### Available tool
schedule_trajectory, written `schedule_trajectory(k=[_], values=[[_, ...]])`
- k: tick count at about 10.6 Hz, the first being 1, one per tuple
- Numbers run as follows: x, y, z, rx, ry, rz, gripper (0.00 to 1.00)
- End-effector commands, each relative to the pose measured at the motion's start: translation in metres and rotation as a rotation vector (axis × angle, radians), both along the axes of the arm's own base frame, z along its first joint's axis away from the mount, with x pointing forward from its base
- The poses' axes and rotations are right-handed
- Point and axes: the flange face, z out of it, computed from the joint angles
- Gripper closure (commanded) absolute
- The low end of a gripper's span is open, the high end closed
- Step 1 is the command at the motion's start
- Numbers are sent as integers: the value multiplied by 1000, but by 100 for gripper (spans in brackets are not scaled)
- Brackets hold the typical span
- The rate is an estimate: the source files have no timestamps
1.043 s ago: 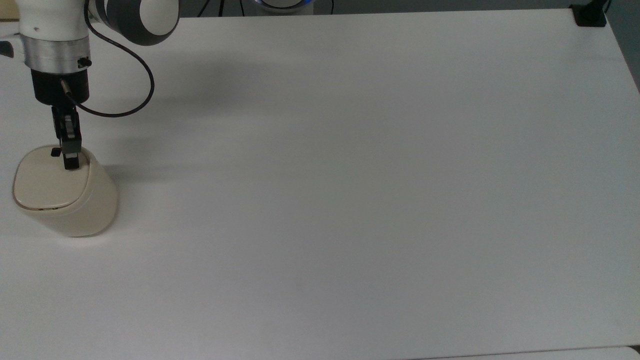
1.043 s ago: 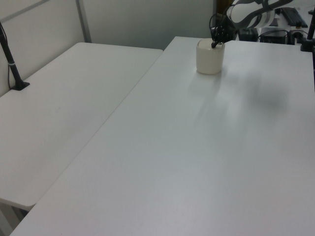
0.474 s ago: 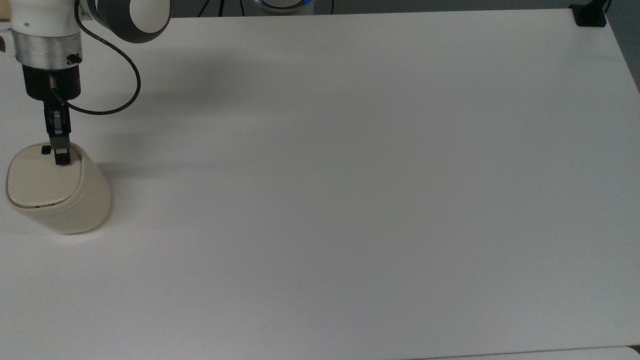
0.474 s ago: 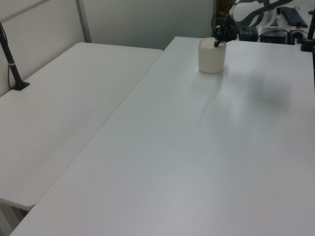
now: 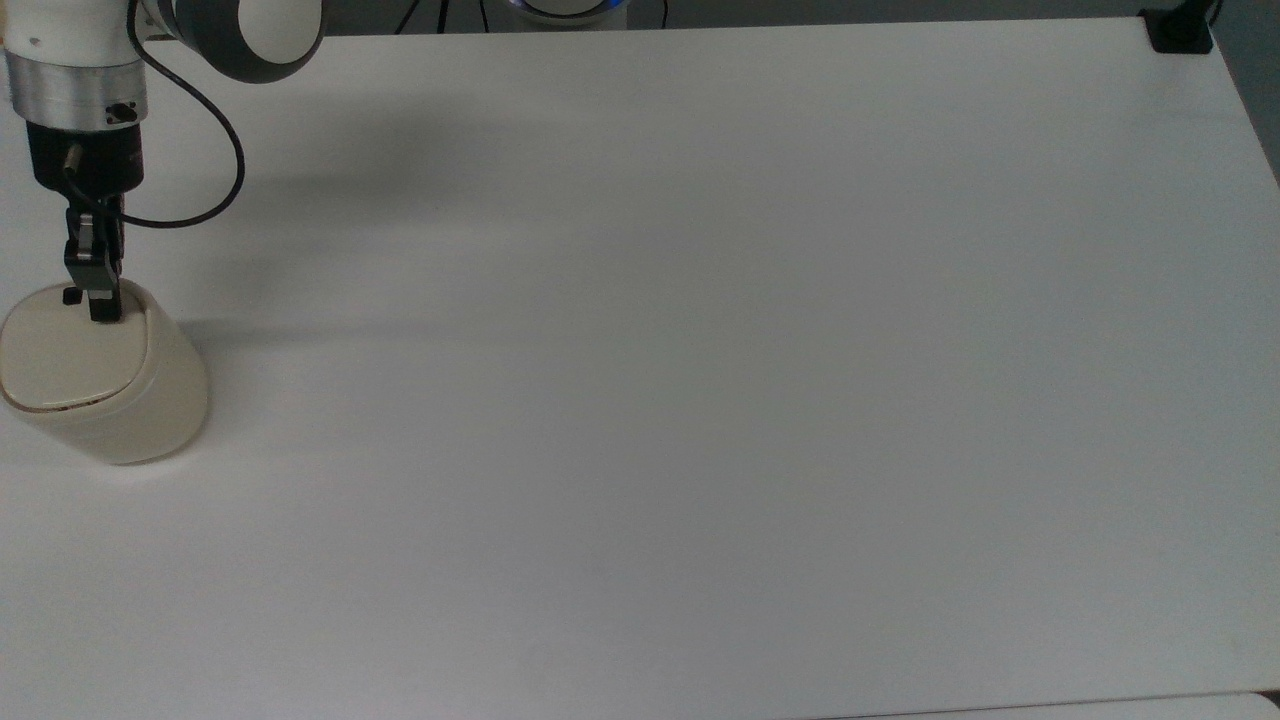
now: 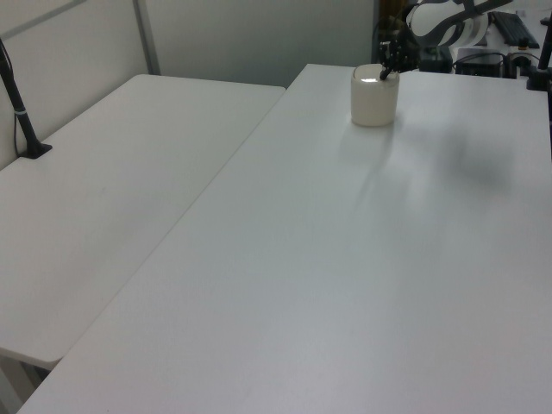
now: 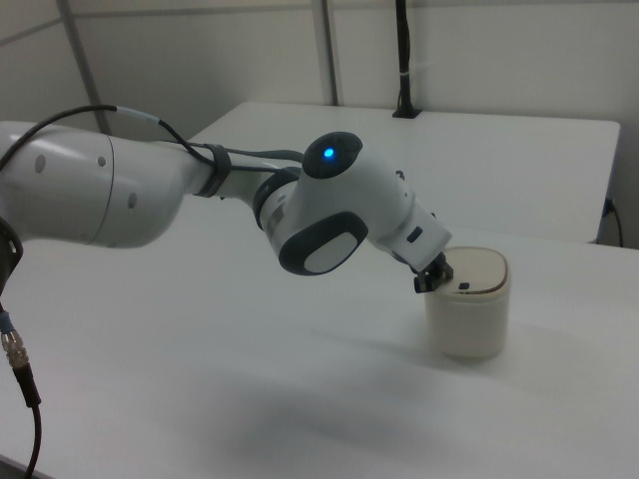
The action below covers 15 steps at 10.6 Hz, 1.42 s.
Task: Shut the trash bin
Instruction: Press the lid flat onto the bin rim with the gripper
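1. Trash bin [image 5: 100,385] sits at the far left edge of the white table [image 5: 700,400] in the top view, w/ its left side nearly at the frame border. Lid lies flat and shut, thin dark seam all round.
2. Bin stands upright, long axis vertical. Small black button [image 5: 71,296] is on the lid's top-of-frame side in the top view, i.e. toward the arm.
3. Gripper [image 5: 103,312] comes down onto the lid just right of the button in the top view, tips touching the lid. Fingers look pressed together, nothing between them.
4. In the right view the gripper [image 7: 431,279] meets the bin [image 7: 469,317] at the lid's left edge, and the button [image 7: 464,287] lies just right of it.
5. Arm wrist [image 5: 75,90] and a looping black cable [image 5: 215,160] sit above the bin in the top view.
6. Right of the bin in the top view: wide open tabletop. A black clamp [image 5: 1180,30] is at the far top-right corner, well apart.
7. Left view: bin [image 6: 374,83] near the table's far end, and a second white table [image 6: 103,198] stands off to the left view's left.
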Motion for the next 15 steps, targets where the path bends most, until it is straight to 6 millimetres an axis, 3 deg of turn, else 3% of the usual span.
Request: schedule_trajectory(k=[1, 2, 4, 7, 10, 15], values=[[-8, -8, -32, 30, 21, -55, 100], [-8, -8, -30, 29, 18, -54, 100], [-6, -6, 3, 28, -24, -47, 100], [-3, -7, 15, 21, -45, -47, 100], [0, -12, 21, 18, -63, -55, 100], [-9, -35, 7, 26, -56, -98, 100]])
